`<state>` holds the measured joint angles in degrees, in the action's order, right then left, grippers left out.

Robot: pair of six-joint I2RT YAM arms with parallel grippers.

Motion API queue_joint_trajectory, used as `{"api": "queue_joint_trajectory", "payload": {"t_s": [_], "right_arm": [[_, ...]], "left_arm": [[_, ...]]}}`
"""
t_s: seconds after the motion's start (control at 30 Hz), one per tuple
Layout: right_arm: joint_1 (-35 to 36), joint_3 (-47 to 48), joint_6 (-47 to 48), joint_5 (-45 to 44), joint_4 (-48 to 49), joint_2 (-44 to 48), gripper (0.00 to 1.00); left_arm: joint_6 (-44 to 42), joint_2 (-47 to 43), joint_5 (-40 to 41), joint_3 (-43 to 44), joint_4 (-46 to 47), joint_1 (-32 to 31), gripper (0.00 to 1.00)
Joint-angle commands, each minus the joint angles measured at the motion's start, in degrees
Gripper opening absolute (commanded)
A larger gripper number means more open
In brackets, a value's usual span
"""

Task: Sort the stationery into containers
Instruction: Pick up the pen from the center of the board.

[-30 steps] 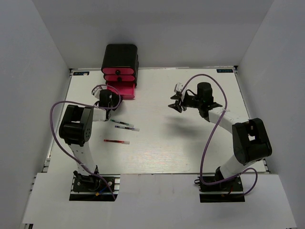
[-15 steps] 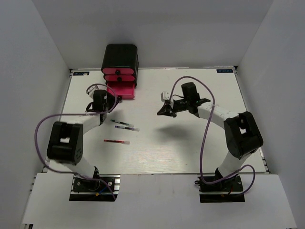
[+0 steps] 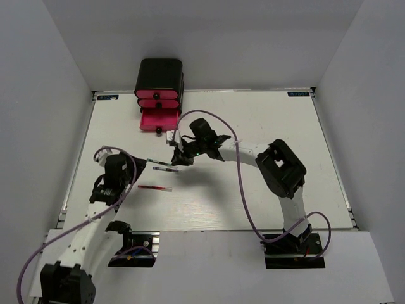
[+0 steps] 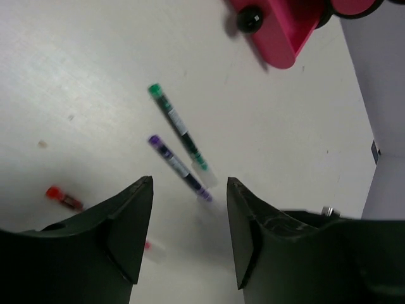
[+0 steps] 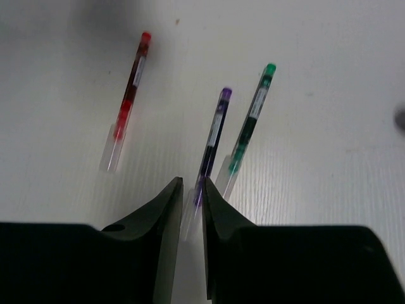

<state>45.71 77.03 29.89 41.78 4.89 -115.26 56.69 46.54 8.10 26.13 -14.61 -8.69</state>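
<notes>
Three thin pens lie left of the table's middle: a green pen (image 3: 154, 161), a purple pen (image 3: 169, 170) and a red pen (image 3: 155, 188). My right gripper (image 3: 176, 159) reaches far left, its jaws almost closed and empty above the clear end of the purple pen (image 5: 214, 136), which still rests on the table; in the right wrist view the gripper (image 5: 192, 183) has the green pen (image 5: 252, 120) to its right and the red pen (image 5: 130, 95) to its left. My left gripper (image 4: 190, 183) is open and empty, near the pens. No short bars or eraser show.
The black cabinet (image 3: 159, 73) stands at the back left with its bottom pink drawer (image 3: 156, 119) pulled open; the two upper drawers are shut. The open drawer (image 4: 278, 38) and its black knob (image 4: 248, 19) show beyond the pens in the left wrist view.
My right arm has swung left from the middle right to the pens and narrowed its jaws above them. My left arm has drawn back from the drawer toward the near left.
</notes>
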Motion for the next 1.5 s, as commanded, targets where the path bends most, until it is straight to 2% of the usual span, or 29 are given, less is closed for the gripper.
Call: {"api": "queue_joint_trajectory", "payload": {"t_s": [0.0,0.23,0.33,0.47,1.0,1.17,1.47], "right_arm": [[2.6,6.4,-8.0,-5.6,3.1,-3.6,0.25],[5.5,10.8,-9.9,-10.3,4.0,-9.3,0.26],[6.6,10.8,-11.6,-13.5,6.5,-10.5,0.26],[7.1,12.2,-13.9,-17.6,8.9,-12.0,0.26],[6.8,12.9,-13.2,-20.9,11.3,-13.6,0.26],[6.9,15.1,-11.8,-20.7,8.7,-14.9,0.30],[7.0,17.1,-8.1,-22.6,1.7,-15.3,0.32]], "left_arm": [[4.3,-7.3,0.6,-1.3,-13.3,0.3,0.61],[8.3,-19.4,0.6,-4.0,-22.1,0.3,0.61],[8.4,-20.7,1.1,-4.0,-24.6,0.3,0.61],[8.4,-20.7,0.5,-4.0,-25.6,0.3,0.61],[8.9,-21.2,-1.2,-5.0,-27.2,0.3,0.63],[8.9,-21.2,-1.8,-5.0,-27.8,0.3,0.66],[9.4,-20.7,-3.4,-3.5,-27.8,0.3,0.69]]}}
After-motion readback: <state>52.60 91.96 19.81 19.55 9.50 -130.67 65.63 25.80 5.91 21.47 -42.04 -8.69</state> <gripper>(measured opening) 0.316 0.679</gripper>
